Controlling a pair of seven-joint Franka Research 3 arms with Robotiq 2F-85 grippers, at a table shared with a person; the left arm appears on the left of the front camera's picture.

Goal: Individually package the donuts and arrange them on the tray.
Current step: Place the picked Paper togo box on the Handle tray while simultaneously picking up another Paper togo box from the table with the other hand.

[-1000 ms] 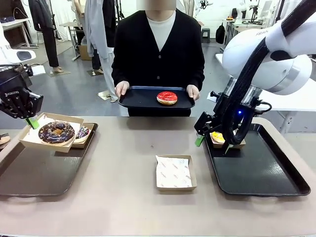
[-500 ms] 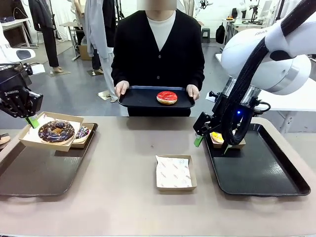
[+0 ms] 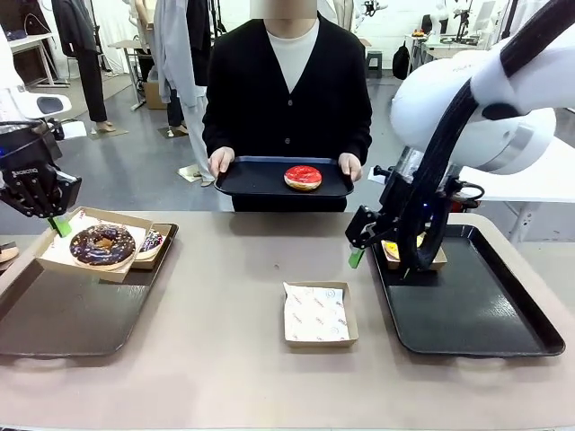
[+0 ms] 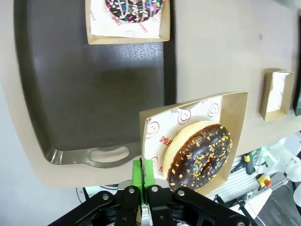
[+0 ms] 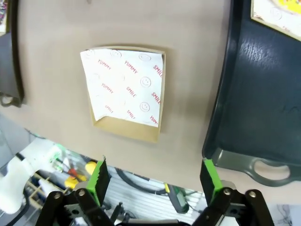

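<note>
My left gripper (image 3: 57, 223) (image 4: 146, 175) is shut on the corner of a paper-lined box holding the dark chocolate donut (image 3: 101, 244) (image 4: 200, 153), and holds it just above the left tray (image 3: 54, 314). The sprinkled donut (image 3: 150, 240) (image 4: 134, 7) lies in its own box on that tray. My right gripper (image 3: 383, 259) (image 5: 154, 178) hangs open above the table beside the right tray (image 3: 476, 310), close to the boxed yellow donut (image 3: 393, 249) (image 5: 288, 4). The person holds a small black tray (image 3: 256, 184) with the bare red donut (image 3: 303, 177) on it.
An empty paper-lined box (image 3: 316, 312) (image 5: 126, 89) (image 4: 276, 94) lies mid-table, below my right gripper in the wrist view. Most of the right tray's surface (image 5: 263, 94) is bare. The person stands at the far edge.
The right arm has shifted a little to the left, away from the yellow donut's box. The left gripper with its box has barely moved.
</note>
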